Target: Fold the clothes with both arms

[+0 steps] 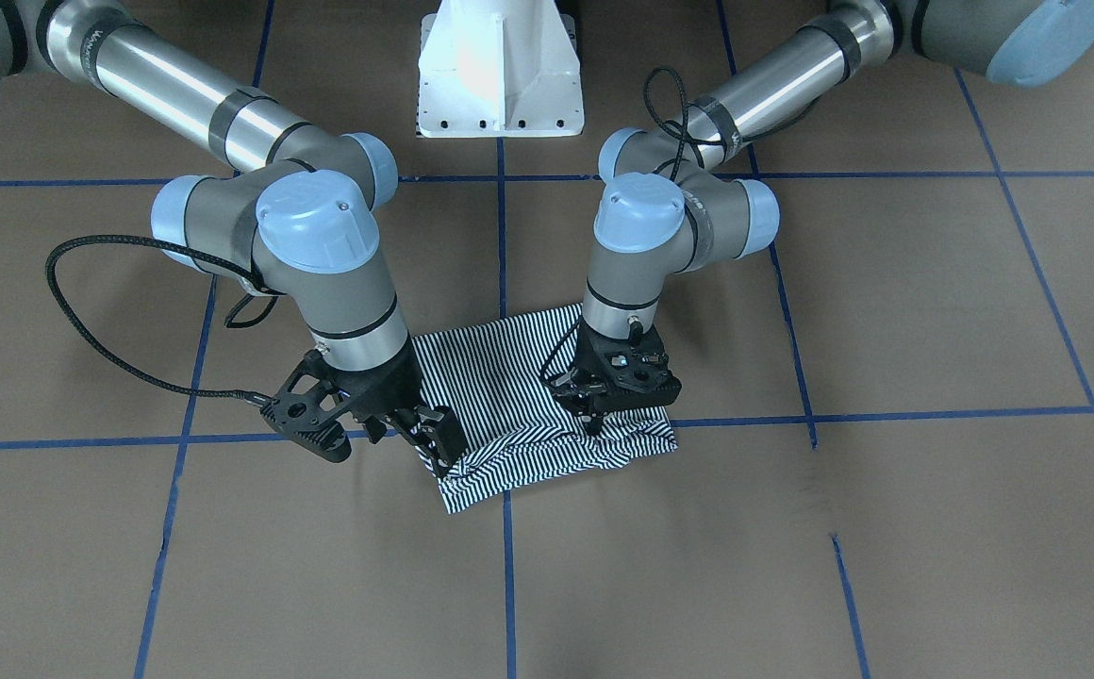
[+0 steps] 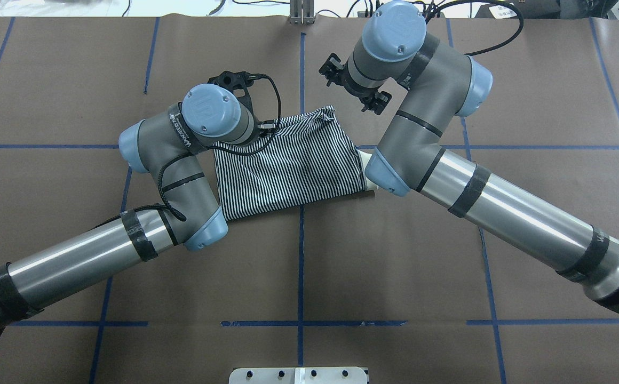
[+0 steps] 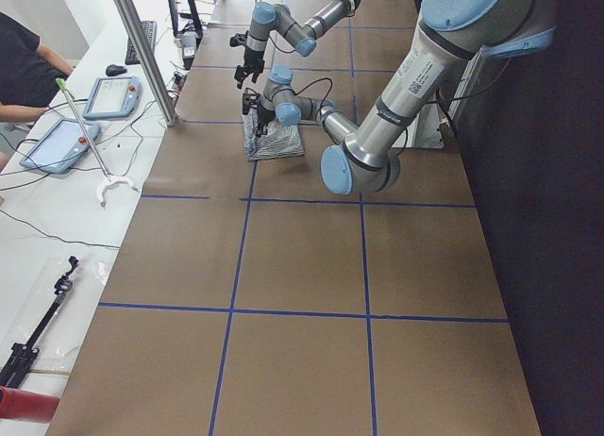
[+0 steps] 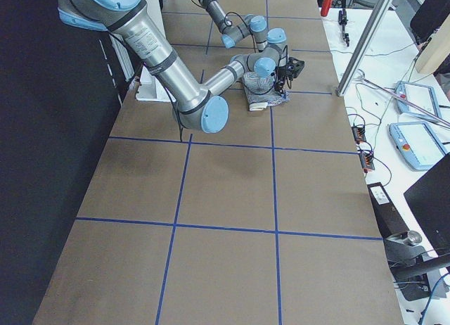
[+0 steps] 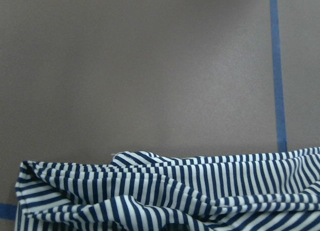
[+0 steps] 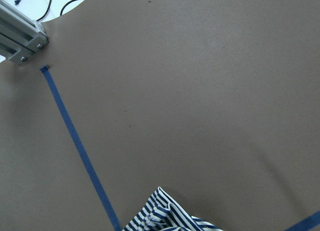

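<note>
The navy-and-white striped shirt [image 1: 509, 377] lies folded into a small rectangle at the table's middle, and shows from above too [image 2: 288, 165]. Its collar, placket and logo are hidden. My left gripper [image 1: 592, 424] points down at a tilt on the shirt's rumpled far edge, fingertips together in the cloth. Its wrist view shows creased stripes [image 5: 175, 196] close below. My right gripper [image 1: 439, 448] is tilted at the other far corner, open and raised near a bunched peak of cloth [image 6: 157, 213]. From above, only the left gripper's fingers are hidden under the wrist.
The white pedestal base [image 1: 500, 75] stands at the robot's side of the brown table, which has blue tape lines [image 1: 506, 566]. An aluminium post [image 3: 142, 49], tablets [image 3: 109, 96] and a seated person [image 3: 24, 68] are beyond the far edge.
</note>
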Controlling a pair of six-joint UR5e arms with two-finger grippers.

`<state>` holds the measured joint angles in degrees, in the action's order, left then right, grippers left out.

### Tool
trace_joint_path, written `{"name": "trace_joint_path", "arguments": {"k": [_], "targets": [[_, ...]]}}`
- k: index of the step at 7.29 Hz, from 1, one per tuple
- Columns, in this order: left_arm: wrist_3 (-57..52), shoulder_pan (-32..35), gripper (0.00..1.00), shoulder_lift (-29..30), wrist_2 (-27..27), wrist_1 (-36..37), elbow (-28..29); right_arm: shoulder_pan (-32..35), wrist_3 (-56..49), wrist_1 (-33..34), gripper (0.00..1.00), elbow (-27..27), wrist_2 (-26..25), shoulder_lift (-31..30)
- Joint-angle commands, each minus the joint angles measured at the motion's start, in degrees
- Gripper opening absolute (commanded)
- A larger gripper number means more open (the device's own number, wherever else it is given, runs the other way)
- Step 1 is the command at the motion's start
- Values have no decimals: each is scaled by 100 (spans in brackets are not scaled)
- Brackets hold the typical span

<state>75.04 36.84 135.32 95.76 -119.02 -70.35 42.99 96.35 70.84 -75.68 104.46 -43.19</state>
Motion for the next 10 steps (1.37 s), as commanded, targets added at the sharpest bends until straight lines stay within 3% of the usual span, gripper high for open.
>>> {"name": "trace_joint_path", "arguments": {"k": [1, 3, 4, 5, 7, 8, 9, 10], "targets": [[-601, 585, 0, 12, 31, -490, 433, -53, 15, 0, 100, -61, -13, -102], [-885, 1078, 0, -14, 537, -508, 399, -342, 129, 9, 100, -61, -40, 12], [-894, 1211, 0, -40, 810, -482, 303, -570, 312, 18, 73, -35, -153, 91], [-894, 1334, 0, -215, 970, -517, 128, -624, 401, 18, 1, -43, -154, 100], [-991, 1510, 0, -330, 1155, -526, 56, -905, 341, 26, 0, 53, -172, 231], [-991, 1511, 0, -331, 1156, -517, 21, -906, 314, 26, 0, 454, -172, 502], [-991, 1511, 0, -452, 1156, -517, -144, -906, 157, 9, 0, 1206, -311, 1009], [-991, 1511, 0, -506, 1156, -517, -198, -906, 51, 0, 0, 1396, -347, 1101]]}}
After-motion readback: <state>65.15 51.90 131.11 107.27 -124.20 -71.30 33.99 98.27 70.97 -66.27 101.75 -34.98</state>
